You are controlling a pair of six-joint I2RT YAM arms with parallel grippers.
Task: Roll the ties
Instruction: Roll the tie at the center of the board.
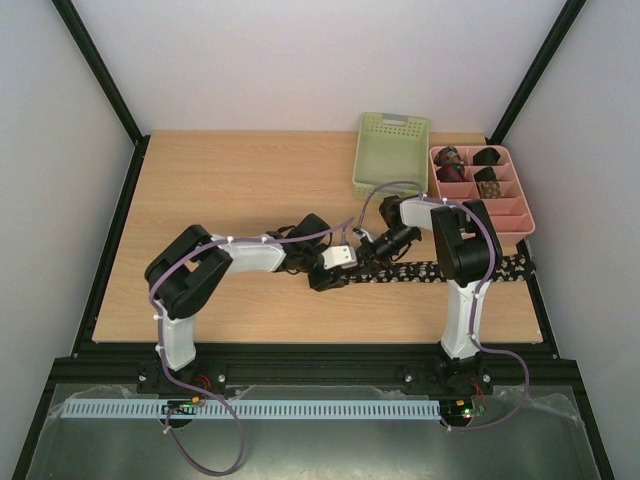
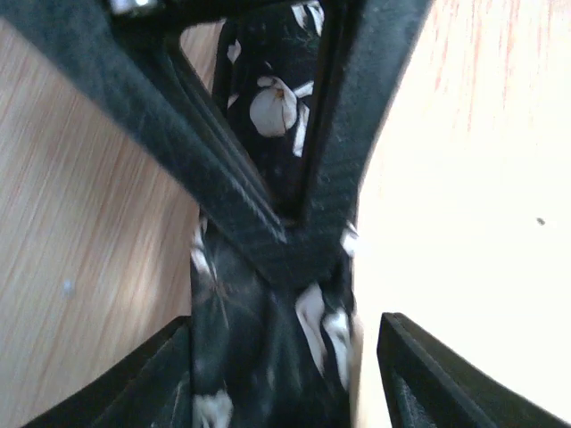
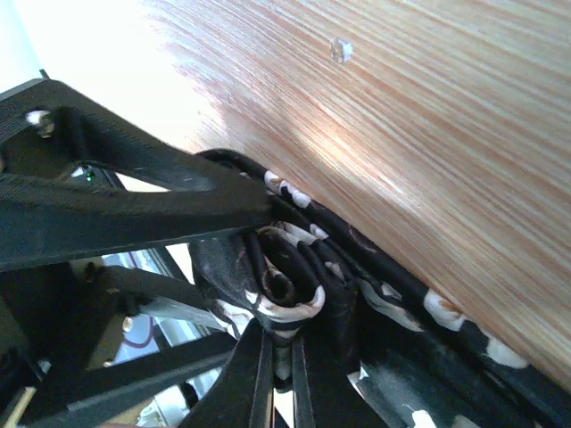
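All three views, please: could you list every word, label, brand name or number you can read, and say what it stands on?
None can be read.
The black patterned tie shows only pale floral marks, no lettering.
The green basket, pink divided tray and wooden table bear no legible marking.

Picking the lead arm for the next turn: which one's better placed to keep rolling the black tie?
Right, probably. The right gripper is shut on the rolled end of the black tie, coil visible between its jaws. The left gripper pinches the tie's flat part beside it, better suited to steadying.
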